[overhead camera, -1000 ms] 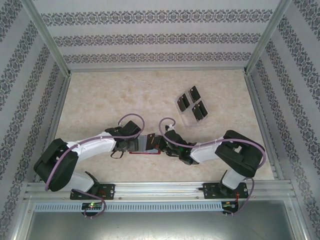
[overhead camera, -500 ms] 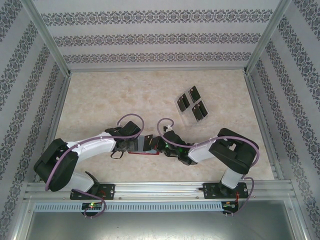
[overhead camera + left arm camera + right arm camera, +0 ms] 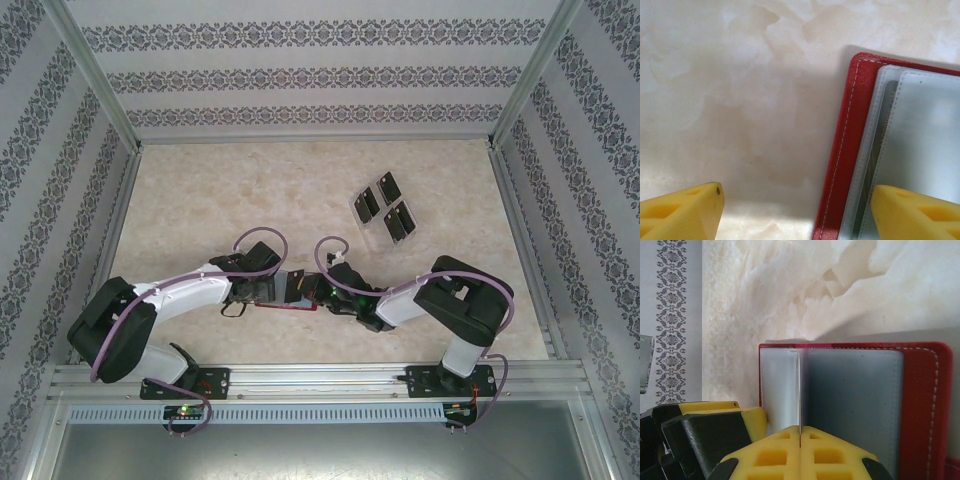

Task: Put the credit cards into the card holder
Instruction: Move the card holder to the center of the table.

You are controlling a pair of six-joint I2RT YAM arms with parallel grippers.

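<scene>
With right hand (image 3: 800, 432) clamped shut on the thin, stiff credit card (image 3: 799, 390), edge-on, ease it squarely into a grey pocket of the card holder (image 3: 920, 405), open flat at 6 o'clock on the desk (image 3: 715, 100). Pin clear sleeves (image 3: 925, 140) with the left hand (image 3: 797, 200), spread wide, gripping nothing. Smooth red, white-stitched cover; spare black cards (image 3: 400, 222) in clear rack (image 3: 362, 222) at 1 o'clock.

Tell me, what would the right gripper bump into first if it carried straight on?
Probably the open wallet: the shut right gripper points straight at its grey inside and seems to be touching it, though depth is unclear.
</scene>
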